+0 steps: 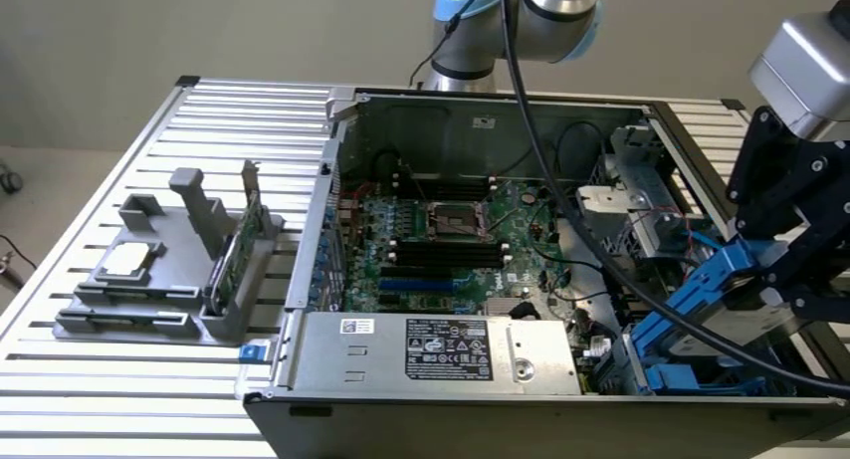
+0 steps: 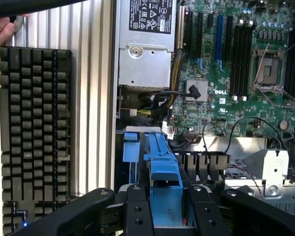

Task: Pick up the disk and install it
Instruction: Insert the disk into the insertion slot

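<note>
Fingers [image 2: 137, 211] of gripper [image 2: 166, 192] were clamped on disk [image 2: 163, 162] by its blue sides, holding it tilted above the bay [image 1: 684, 377] in the case [image 1: 531, 429] corner, likely angled to suit the slot.

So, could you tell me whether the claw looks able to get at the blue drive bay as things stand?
Probably yes: the claw, shut on the disk, hangs tilted just above the blue drive bay, whose top looks open; only a black cable runs close by.
</note>
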Robot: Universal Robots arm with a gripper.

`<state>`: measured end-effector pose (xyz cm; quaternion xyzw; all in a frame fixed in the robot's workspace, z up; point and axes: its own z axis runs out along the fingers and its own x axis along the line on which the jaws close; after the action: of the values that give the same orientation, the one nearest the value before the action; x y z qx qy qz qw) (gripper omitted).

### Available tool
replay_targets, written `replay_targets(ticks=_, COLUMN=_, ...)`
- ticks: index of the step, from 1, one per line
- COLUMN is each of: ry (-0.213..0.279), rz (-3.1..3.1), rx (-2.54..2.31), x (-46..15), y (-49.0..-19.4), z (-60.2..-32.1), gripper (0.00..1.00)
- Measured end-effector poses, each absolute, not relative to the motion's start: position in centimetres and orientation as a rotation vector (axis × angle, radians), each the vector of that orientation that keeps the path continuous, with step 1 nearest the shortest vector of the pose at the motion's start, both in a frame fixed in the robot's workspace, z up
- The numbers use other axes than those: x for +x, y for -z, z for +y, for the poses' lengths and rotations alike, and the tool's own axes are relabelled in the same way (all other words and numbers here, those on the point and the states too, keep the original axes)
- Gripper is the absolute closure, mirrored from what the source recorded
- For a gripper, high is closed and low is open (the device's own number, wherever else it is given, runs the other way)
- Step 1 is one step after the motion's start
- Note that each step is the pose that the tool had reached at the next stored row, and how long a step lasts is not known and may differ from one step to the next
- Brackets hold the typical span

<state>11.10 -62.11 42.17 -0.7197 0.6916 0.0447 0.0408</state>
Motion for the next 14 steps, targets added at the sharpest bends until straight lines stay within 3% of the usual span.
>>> replay_targets(ticks=13, ry=-0.159, rz=2.087, rx=-2.214, x=11.12, y=-41.32, z=-62.10, gripper=0.67)
replay_targets(ticks=14, ry=-0.160, rz=2.086, rx=-2.215, x=11.12, y=-41.30, z=-62.11, gripper=0.62)
